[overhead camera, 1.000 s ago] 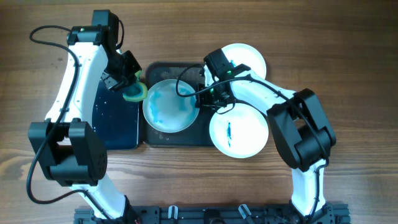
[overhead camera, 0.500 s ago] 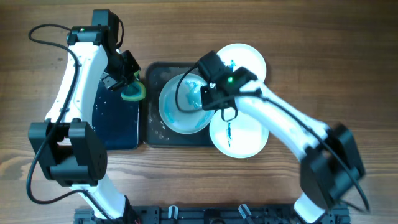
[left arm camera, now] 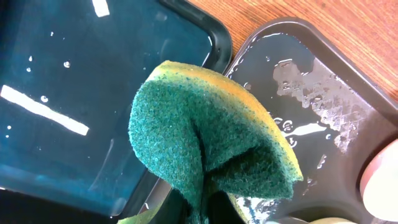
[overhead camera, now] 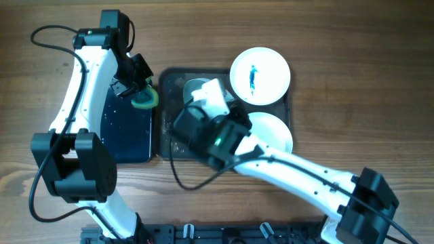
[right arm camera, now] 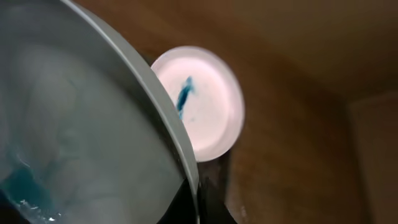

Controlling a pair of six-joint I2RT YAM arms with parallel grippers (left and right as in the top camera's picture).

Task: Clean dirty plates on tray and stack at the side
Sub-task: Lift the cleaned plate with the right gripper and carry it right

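My right gripper (right arm camera: 200, 202) is shut on the rim of a white plate (right arm camera: 74, 124) smeared with blue-green, held tilted high above the tray (overhead camera: 169, 146). From overhead the right gripper (overhead camera: 196, 93) and its arm cover most of that plate. A second plate (overhead camera: 260, 76) with a blue streak lies at the tray's back right and shows again as plate (right arm camera: 199, 102) in the right wrist view. A third plate (overhead camera: 277, 130) lies at the front right, half under the arm. My left gripper (left arm camera: 205, 208) is shut on a green-and-yellow sponge (left arm camera: 211, 137) over the tray's left rim.
A smaller glossy dark-blue tray (overhead camera: 125, 135) lies just left of the big tray, under the left arm. The big tray's floor (left arm camera: 323, 93) is wet with foam patches. Bare wooden table (overhead camera: 359, 61) surrounds both trays.
The right arm has lifted the smeared plate off the tray's middle, up and tilted, and swung to the front. The streaked plate at the back right is now uncovered. The left arm stayed still.
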